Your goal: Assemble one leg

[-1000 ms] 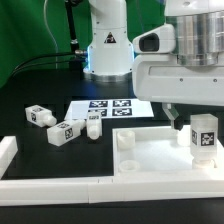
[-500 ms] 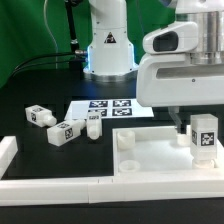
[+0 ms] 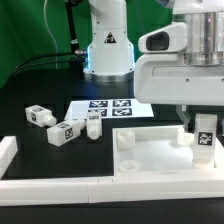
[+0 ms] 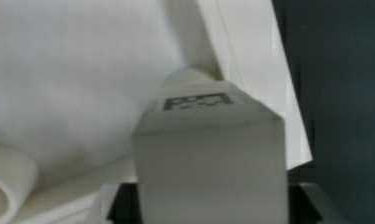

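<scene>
- the gripper (image 3: 203, 128) comes down from above and is closed on the leg (image 3: 205, 145), a finger flat against each side.
- the leg stands upright on the panel (image 3: 155, 160), at the panel's near side, toward the exterior view's right.
- in the wrist view the dark fingers (image 4: 122, 205) flank the leg (image 4: 210, 160) with no gap showing. its tagged end lies close to the edge of the panel (image 4: 77, 80), and the dark table (image 4: 335, 70) starts just beyond that edge.
- two round sockets (image 3: 126, 140) sit at the panel's other end, well apart from the leg, with bare panel between.
- three loose posts (image 3: 63, 131) lie on the table off the panel, on the exterior view's left.
- the marker board (image 3: 105, 107) lies flat behind the panel, in front of the robot base (image 3: 108, 50).
- a low white rail (image 3: 60, 186) runs along the panel's near edge and turns up the left side.
</scene>
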You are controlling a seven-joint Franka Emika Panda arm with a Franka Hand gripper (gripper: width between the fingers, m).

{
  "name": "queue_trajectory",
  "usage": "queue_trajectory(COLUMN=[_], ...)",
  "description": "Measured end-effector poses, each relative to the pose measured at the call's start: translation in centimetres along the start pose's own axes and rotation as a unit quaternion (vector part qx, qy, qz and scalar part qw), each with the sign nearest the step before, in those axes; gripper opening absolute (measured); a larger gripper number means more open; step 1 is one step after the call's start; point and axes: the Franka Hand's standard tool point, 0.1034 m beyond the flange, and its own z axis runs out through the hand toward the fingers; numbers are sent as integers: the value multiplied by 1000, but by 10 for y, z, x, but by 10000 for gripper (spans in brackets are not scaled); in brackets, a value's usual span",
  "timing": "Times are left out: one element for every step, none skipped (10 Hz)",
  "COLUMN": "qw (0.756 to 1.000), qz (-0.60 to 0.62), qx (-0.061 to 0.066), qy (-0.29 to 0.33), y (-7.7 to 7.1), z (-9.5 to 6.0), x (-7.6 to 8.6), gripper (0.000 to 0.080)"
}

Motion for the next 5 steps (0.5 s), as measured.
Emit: queue_trajectory(qw=[999,995,983,961,932], qz=[40,97,186,278,362], qx=[-1,-3,-2,-2,0], qy=[-1,-2,-5,-7,-10], y=[1,2,4,6,5], z=[1,1,2,2,3], x=[2,4,4,4,3], gripper=[291,291,291,291,291])
